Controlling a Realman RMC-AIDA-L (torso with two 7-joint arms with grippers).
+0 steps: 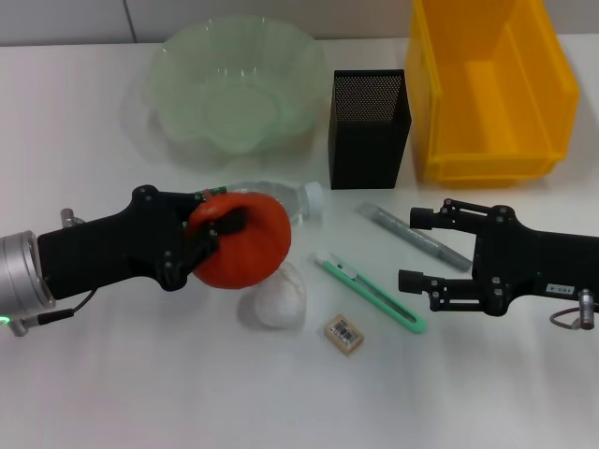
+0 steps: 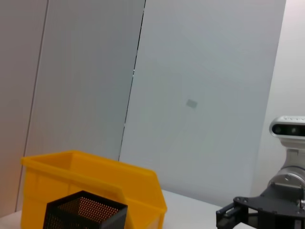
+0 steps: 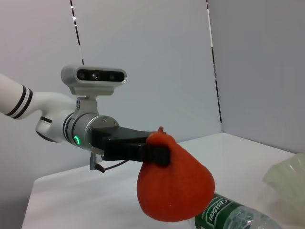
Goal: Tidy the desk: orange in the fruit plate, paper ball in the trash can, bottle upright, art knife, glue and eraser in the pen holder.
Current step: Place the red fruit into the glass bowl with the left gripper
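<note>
My left gripper (image 1: 220, 234) is shut on the orange (image 1: 245, 245) and holds it lifted above the table, in front of the lying clear bottle (image 1: 290, 198). The right wrist view shows the orange (image 3: 174, 186) hanging from that gripper above the bottle (image 3: 228, 214). A white paper ball (image 1: 276, 299) lies just below the orange. The green art knife (image 1: 370, 292), the small eraser (image 1: 343, 334) and the grey glue stick (image 1: 415, 236) lie on the table. My right gripper (image 1: 416, 250) stands open beside the glue and the knife, holding nothing.
The pale green fruit plate (image 1: 178, 65) stands at the back left, the black mesh pen holder (image 1: 370, 126) at the back middle, and the yellow trash can (image 1: 491, 150) at the back right. The left wrist view shows the trash can (image 2: 95, 186) and pen holder (image 2: 86, 212).
</note>
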